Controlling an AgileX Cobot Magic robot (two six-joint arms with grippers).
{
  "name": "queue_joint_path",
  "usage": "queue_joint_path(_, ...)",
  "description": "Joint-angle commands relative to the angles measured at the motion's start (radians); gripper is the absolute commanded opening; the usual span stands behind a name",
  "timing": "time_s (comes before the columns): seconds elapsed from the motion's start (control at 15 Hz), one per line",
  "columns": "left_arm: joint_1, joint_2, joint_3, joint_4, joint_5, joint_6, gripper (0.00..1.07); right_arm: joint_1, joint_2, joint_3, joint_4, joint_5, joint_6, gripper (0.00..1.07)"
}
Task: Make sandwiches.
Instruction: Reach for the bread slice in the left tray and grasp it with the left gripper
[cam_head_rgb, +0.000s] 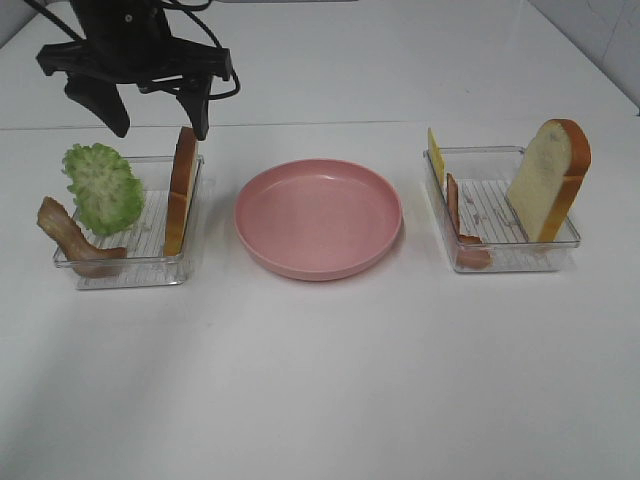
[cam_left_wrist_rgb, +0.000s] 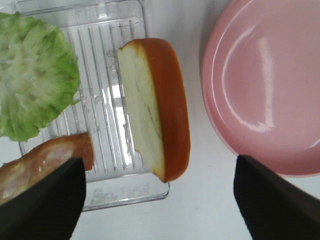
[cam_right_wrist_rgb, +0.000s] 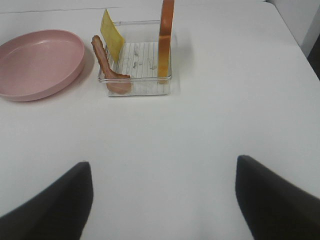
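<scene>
I am looking down on a plain white table (cam_head_rgb: 320, 400), glossy enough to throw soft glare. A faint line crosses it beyond the pink plate (cam_head_rgb: 318, 218); I cannot tell whether that is a joint or the far edge. White wall shows at the far right corner.

The plate sits mid-table with nothing on it. To its left in the high view is the left tray (cam_head_rgb: 130, 272), clear ribbed plastic. It holds ruffled lettuce (cam_head_rgb: 103, 188), the left bacon strip (cam_head_rgb: 70, 235) draped over its near outer corner, and the left bread slice (cam_head_rgb: 182, 190), which stands on edge along the wall nearest the plate.

The left hand (cam_head_rgb: 158, 126) hangs above that slice with its fingers spread wide, gripping nothing.

To the plate's right, the right tray (cam_head_rgb: 520, 258) carries a cheese square (cam_head_rgb: 435, 157) and the right bacon strip (cam_head_rgb: 456, 215), both leaning on the plate-side wall. The right bread slice (cam_head_rgb: 548, 180) stands upright at the far side.

The right hand (cam_right_wrist_rgb: 162, 170) is also spread wide and holds nothing. It sits over bare table, on the near side of that tray.
</scene>
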Motion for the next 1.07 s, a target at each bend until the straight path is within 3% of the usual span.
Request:
queue_joint_path(0.07, -0.016, 0.058, -0.048, 0.011, 0.033, -0.01, 0.76, -0.006, -0.017, 0.003, 0.003, -0.014, -0.003, 0.75)
queue_joint_path(0.8, -0.016, 0.161, -0.057, 0.071, -0.08, -0.011, 0.75, -0.006, -0.017, 0.003, 0.008, -0.014, -0.003, 0.75)
queue_joint_path(1.0, -0.013, 0.161, -0.057, 0.076, -0.079, -0.011, 0.54, -0.006, -0.017, 0.003, 0.008, -0.014, -0.003, 0.75)
queue_joint_path(1.07, -0.013, 0.161, -0.057, 0.077, -0.079, -0.011, 0.41, -0.006, -0.017, 0.003, 0.008, -0.014, -0.003, 0.75)
